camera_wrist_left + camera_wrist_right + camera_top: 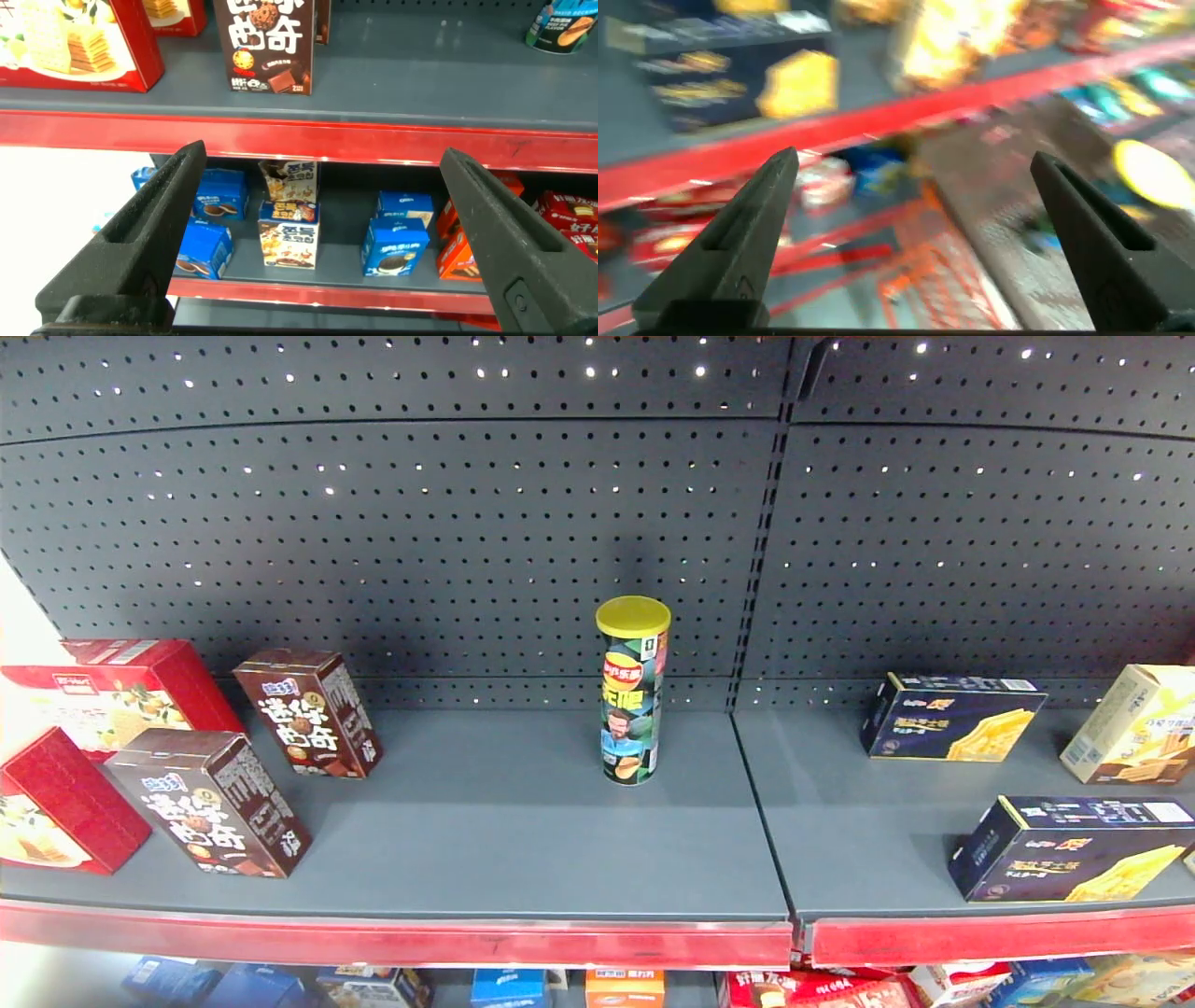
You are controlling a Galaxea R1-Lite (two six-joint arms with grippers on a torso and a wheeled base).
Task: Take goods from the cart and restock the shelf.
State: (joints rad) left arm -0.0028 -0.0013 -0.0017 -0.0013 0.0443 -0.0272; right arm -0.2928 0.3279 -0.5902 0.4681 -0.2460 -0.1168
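Observation:
A tall chips can with a yellow lid stands upright mid-shelf, near the perforated back panel. In the left wrist view it appears at the edge as the chips can. My left gripper is open and empty, in front of the shelf's red front edge, below a brown cookie box. My right gripper is also open and empty, near the red shelf edge below a dark blue wafer box. Beyond it is a blurred orange wire frame, which may be the cart.
The grey shelf carries two brown cookie boxes, red boxes at far left, dark blue wafer boxes and a cream box at right. The lower shelf holds blue boxes and others. Bare space surrounds the can.

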